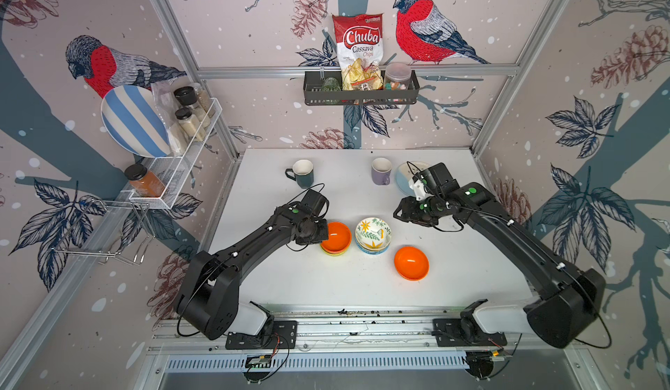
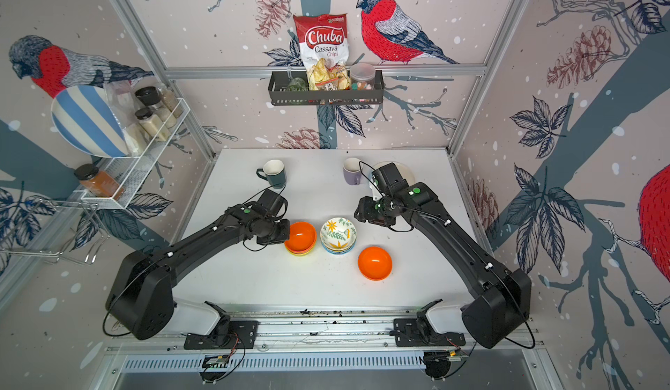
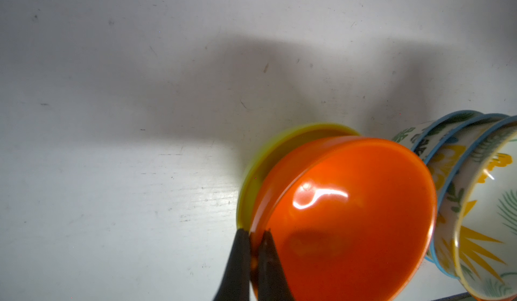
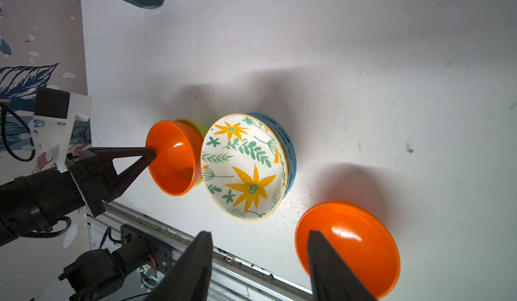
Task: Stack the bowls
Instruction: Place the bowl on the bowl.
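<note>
Left gripper (image 3: 254, 233) is clamped on the left-side rim of an orange bowl (image 3: 344, 215), one finger inside the wall and one outside. That bowl sits nested in a lime-green bowl (image 3: 251, 179) on the table (image 1: 290, 283); can't tell if it's fully seated or slightly tilted. Just to its right, with a narrow gap in both top views, is the floral stack (image 1: 372, 249). It has a cream bowl with yellow flowers and green leaves (image 4: 243, 168) on top and blue-rimmed bowls (image 3: 444, 156) nested under it, exact count not readable. Second orange bowl (image 1: 411, 263) sits alone and upright, nearer the front edge and right of the floral stack, apart from it. Right gripper (image 4: 259, 231) is released, jaws spread with nothing between them. In both top views it hangs over the table behind and right of the floral stack, clear of every bowl. Its wrist view has one finger overlapping the second orange bowl, but the top views show them apart. At the back of the table: teal mug (image 1: 302, 174), lilac mug (image 1: 381, 170), and a plate (image 1: 402, 183) partly hidden by the right arm.
</note>
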`<action>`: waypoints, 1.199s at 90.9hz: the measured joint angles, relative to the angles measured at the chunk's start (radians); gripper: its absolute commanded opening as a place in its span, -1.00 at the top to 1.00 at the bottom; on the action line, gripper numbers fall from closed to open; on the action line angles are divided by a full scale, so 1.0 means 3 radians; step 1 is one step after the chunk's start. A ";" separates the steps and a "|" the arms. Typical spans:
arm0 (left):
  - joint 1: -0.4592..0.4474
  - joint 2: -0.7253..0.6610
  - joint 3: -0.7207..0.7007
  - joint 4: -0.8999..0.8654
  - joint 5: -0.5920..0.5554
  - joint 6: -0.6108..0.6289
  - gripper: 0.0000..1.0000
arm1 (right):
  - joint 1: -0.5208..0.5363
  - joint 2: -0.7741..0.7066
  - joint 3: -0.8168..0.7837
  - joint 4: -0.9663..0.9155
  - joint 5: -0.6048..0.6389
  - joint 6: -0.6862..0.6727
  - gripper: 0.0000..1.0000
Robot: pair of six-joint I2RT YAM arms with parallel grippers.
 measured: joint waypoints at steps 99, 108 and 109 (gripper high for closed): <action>0.0004 0.0081 -0.0013 0.0017 0.0041 0.0001 1.00 | 0.0001 0.0028 0.0015 0.0000 0.0000 -0.0004 -0.13; 0.0004 0.0086 -0.0013 0.0017 0.0050 0.0001 1.00 | 0.0005 0.0029 0.0015 0.0000 0.0000 -0.0004 -0.13; 0.0004 0.0086 -0.0013 0.0017 0.0050 0.0001 1.00 | 0.0005 0.0029 0.0015 0.0000 0.0000 -0.0004 -0.13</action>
